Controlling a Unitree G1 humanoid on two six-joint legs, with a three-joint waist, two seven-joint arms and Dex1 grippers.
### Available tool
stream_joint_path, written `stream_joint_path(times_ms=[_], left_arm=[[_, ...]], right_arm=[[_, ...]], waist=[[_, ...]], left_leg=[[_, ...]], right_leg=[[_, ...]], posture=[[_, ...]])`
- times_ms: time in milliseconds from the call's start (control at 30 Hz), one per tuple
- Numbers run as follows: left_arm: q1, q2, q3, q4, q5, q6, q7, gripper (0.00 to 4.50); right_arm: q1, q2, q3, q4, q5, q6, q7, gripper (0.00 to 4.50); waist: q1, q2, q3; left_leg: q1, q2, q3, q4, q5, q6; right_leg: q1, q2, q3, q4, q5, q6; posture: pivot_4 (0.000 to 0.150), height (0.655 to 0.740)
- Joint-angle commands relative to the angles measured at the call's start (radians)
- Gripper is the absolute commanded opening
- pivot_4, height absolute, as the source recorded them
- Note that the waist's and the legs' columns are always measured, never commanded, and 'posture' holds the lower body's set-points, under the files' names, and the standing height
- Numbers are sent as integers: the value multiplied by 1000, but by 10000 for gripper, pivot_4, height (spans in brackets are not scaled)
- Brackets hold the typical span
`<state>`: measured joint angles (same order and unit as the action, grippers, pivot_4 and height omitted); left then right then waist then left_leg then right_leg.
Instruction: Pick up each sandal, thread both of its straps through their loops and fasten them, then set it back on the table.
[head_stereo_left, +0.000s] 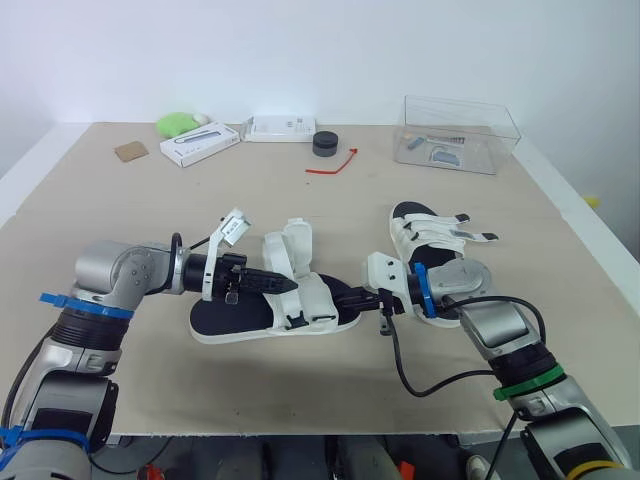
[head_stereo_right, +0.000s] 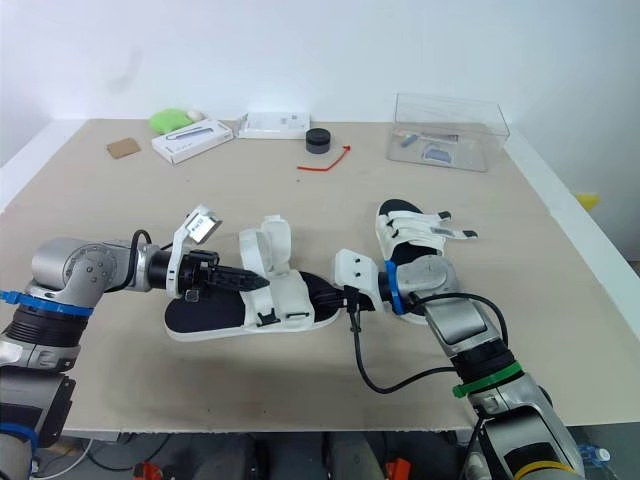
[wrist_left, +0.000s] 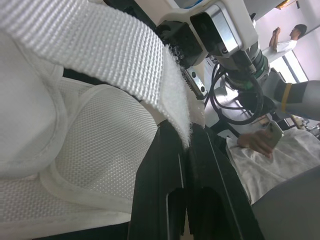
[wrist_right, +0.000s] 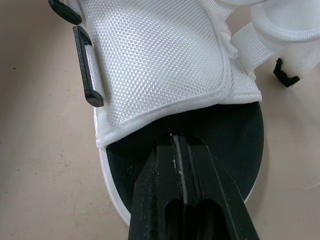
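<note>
**Counter** (head_stereo_left: 120, 210): a beige surface that carries two white sandals with black footbeds.

**Nearer sandal** (head_stereo_left: 235, 318): lies on its sole at the front middle, between the two arms. One of its flaps stands up unfastened.

**Second sandal** (head_stereo_left: 430, 235): rests flat to the right and farther back, just beside the right arm.

**Clear box** (head_stereo_left: 460, 135): stands near the far right corner.

**Left tool** (head_stereo_left: 288, 286): reaches in over the nearer sandal from its left end. Its fingers are narrowed onto a white strap (wrist_left: 100, 55) and pinch its fuzzy edge.

**Right tool** (wrist_right: 176, 137): has its fingers pressed together with nothing between them. Its tip is over the black footbed at the sandal's right end, just under the front flap.

**Black loop** (wrist_right: 89, 70): sits at that flap's side edge.
</note>
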<state>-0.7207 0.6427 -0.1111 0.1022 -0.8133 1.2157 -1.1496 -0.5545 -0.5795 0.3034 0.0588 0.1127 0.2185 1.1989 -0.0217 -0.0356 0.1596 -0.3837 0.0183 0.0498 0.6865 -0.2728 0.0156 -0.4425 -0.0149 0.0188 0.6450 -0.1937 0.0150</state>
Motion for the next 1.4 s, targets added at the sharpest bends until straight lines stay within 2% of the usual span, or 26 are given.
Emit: stream_joint_path(times_ms=[33,400,633,1000,1400], left_arm=[[-30,5,8,-5,1,-9,-24,410],[-48,26,-2,-14,14,-10,-67,410],[-7,52,-62,-97,37,-37,-106,410],[32,9,-78,-108,112,-163,-49,410],[113,-3,-40,-258,54,-137,-15,410]], right_arm=[[7,-17,0,-17,-12,8,-2,0],[-1,-14,1,-10,-13,9,-3,0],[-6,-15,0,3,-15,1,0,0],[-5,-15,1,2,-15,-1,-2,0],[-7,-16,3,11,-17,-10,-1,0]], waist=[[0,0,0],[0,0,0],[0,0,0],[0,0,0],[0,0,0]], left_leg=[[0,0,0,0,0,0],[0,0,0,0,0,0],[0,0,0,0,0,0],[0,0,0,0,0,0],[0,0,0,0,0,0]], right_leg=[[0,0,0,0,0,0],[0,0,0,0,0,0],[0,0,0,0,0,0],[0,0,0,0,-1,0],[0,-1,0,0,0,0]], posture=[[1500,7400],[1500,7400],[1500,7400],[1500,7400],[1500,7400]])
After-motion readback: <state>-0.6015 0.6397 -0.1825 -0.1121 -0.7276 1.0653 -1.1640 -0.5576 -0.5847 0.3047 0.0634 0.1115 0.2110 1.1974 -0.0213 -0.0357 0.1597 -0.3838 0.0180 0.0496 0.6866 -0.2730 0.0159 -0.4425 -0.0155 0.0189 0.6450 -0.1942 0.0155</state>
